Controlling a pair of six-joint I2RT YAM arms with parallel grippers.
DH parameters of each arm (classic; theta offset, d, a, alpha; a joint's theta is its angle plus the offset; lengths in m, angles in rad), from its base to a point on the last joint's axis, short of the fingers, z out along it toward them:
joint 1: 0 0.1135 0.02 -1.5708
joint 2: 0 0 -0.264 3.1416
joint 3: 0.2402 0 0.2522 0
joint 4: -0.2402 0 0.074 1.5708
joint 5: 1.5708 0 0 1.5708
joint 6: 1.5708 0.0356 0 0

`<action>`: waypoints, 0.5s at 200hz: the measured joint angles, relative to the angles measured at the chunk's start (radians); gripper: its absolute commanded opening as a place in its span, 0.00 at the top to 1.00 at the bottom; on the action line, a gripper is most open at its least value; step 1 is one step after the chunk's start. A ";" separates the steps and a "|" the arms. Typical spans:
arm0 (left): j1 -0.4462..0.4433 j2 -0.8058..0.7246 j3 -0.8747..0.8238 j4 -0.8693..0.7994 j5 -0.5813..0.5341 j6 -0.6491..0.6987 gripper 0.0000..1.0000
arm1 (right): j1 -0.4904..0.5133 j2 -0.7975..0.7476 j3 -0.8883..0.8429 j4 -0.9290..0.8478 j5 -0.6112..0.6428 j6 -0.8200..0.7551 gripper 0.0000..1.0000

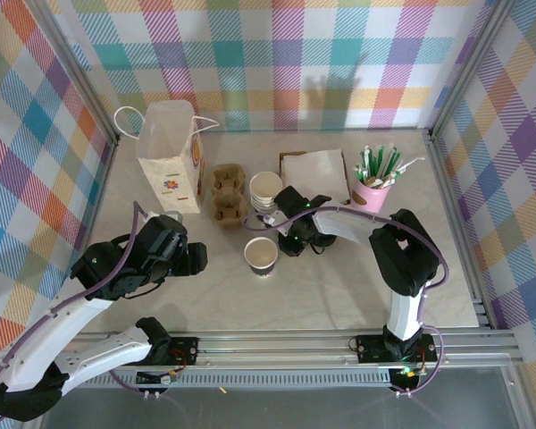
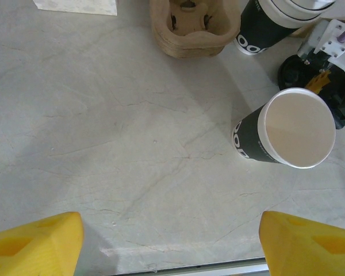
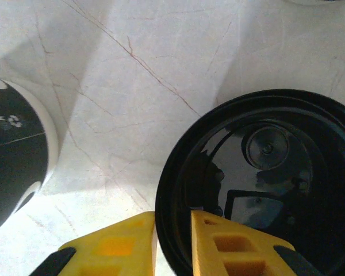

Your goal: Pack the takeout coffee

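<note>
Nearest the bases, the left gripper (image 2: 172, 253) hangs over bare tabletop (image 2: 103, 144), fingers (image 2: 34, 244) spread wide with nothing between them. It looks parked, possibly ready to steady the cup. The takeout cup (image 1: 261, 256) stands alone mid-tabletop between the two grippers, with no lid on it. It is probably set apart from the other cups so a lid can be pressed on without crowding. It sits upright on its base with the open mouth up and the long axis vertical; the left wrist view shows the dark printed wall facing the near left. Just beyond it to the right, the right gripper (image 3: 172, 217) has its fingers (image 3: 118, 244) almost together, straddling the rim of a black lid (image 3: 264, 172), one finger outside the rim and one inside. An edge grip likely suits a flat, wide disc. I cannot tell whether more lids lie beneath. Farther back are a stack of lidless cups (image 1: 266, 188), a cardboard carrier (image 1: 226, 192), napkins (image 1: 314, 174) and a pink straw holder (image 1: 375, 183). A paper bag (image 1: 170, 156) stands at the far left, the likely destination.
</note>
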 measured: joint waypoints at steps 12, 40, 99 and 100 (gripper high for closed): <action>0.000 0.000 0.004 0.000 -0.002 0.001 0.20 | -0.002 -0.013 0.000 -0.002 -0.011 0.011 0.79; 0.000 0.000 0.006 0.000 -0.010 0.011 0.20 | -0.008 -0.035 0.003 -0.005 -0.032 0.029 0.74; 0.000 0.001 0.006 0.000 -0.015 0.020 0.20 | -0.008 -0.019 0.018 -0.016 -0.037 0.028 0.59; 0.000 0.001 0.006 0.000 -0.015 0.020 0.20 | -0.008 -0.019 0.019 -0.016 -0.037 0.027 0.59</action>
